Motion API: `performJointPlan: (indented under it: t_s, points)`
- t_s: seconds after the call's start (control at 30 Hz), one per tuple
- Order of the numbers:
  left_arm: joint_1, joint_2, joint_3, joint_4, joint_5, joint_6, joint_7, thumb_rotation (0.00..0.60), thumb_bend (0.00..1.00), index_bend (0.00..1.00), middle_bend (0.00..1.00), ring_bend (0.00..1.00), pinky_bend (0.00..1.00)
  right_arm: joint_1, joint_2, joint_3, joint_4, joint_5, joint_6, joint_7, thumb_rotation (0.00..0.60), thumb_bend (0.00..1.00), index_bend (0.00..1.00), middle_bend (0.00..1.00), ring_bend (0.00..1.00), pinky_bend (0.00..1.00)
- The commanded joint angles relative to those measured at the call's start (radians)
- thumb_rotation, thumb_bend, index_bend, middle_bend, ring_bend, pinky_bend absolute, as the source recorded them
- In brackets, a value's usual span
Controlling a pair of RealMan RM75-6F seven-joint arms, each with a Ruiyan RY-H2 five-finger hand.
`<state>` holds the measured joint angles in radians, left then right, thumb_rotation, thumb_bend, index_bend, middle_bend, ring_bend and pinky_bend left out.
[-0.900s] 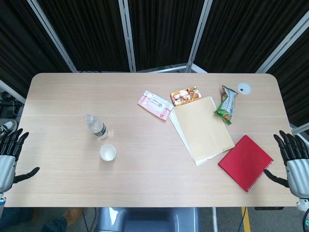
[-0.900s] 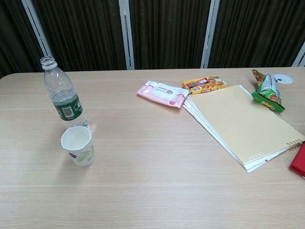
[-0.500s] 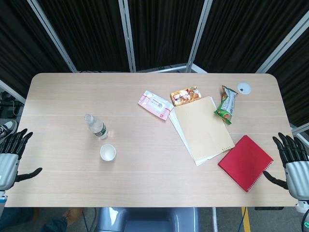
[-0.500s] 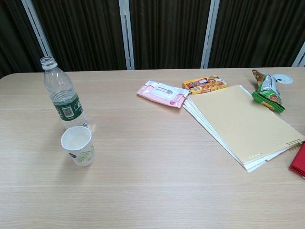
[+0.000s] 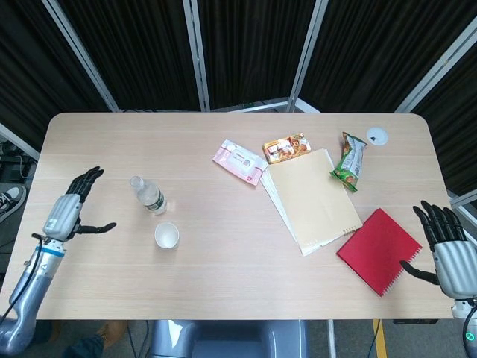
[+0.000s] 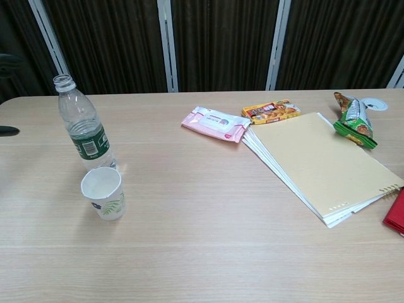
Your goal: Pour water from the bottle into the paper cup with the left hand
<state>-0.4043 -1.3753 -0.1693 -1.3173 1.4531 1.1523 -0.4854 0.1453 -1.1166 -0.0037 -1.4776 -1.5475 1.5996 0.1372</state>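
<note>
From above, the left hand hangs over the table's left part, fingers spread and holding nothing, while the right hand hangs over the right part beside the red notebook, equally spread and empty; the chest view shows only dark fingertips at its left border. The paper cup stands upright, with the uncapped bottle just behind it and close by. Bare wood lies between the left hand and the bottle. Farther right lie a tan pad, a pink wipes pack, an orange snack box and a green packet toward the back right corner.
</note>
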Motion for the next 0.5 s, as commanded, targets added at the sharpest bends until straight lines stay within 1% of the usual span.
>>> performJointPlan:
  t_s: [0.03,0.17,0.3,0.37,0.5]
  points:
    - [-0.087,-0.123,-0.035,0.142,-0.045,-0.101,-0.077,0.600,0.00,0.00,0.00,0.00,0.00,0.002,-0.010,0.010,0.020,0.026,-0.028,-0.004,0.600,0.00,0.00,0.00,0.00,0.00]
    - [-0.113,-0.181,-0.035,0.223,-0.063,-0.139,-0.109,0.600,0.00,0.00,0.00,0.00,0.00,0.001,-0.019,0.020,0.040,0.046,-0.048,-0.001,0.600,0.00,0.00,0.00,0.00,0.00]
    - [-0.133,-0.236,-0.048,0.307,-0.085,-0.158,-0.159,0.600,0.00,0.00,0.00,0.00,0.00,-0.004,-0.024,0.026,0.054,0.053,-0.057,0.004,0.600,0.00,0.00,0.00,0.00,0.00]
    - [-0.141,-0.267,-0.055,0.336,-0.092,-0.162,-0.197,0.599,0.00,0.00,0.00,0.00,0.00,-0.005,-0.025,0.029,0.059,0.053,-0.058,0.004,0.600,0.00,0.00,0.00,0.00,0.00]
    - [-0.158,-0.296,-0.052,0.361,-0.085,-0.178,-0.251,0.600,0.00,0.00,0.00,0.00,0.00,-0.005,-0.027,0.035,0.062,0.054,-0.064,0.004,0.600,0.00,0.00,0.00,0.00,0.00]
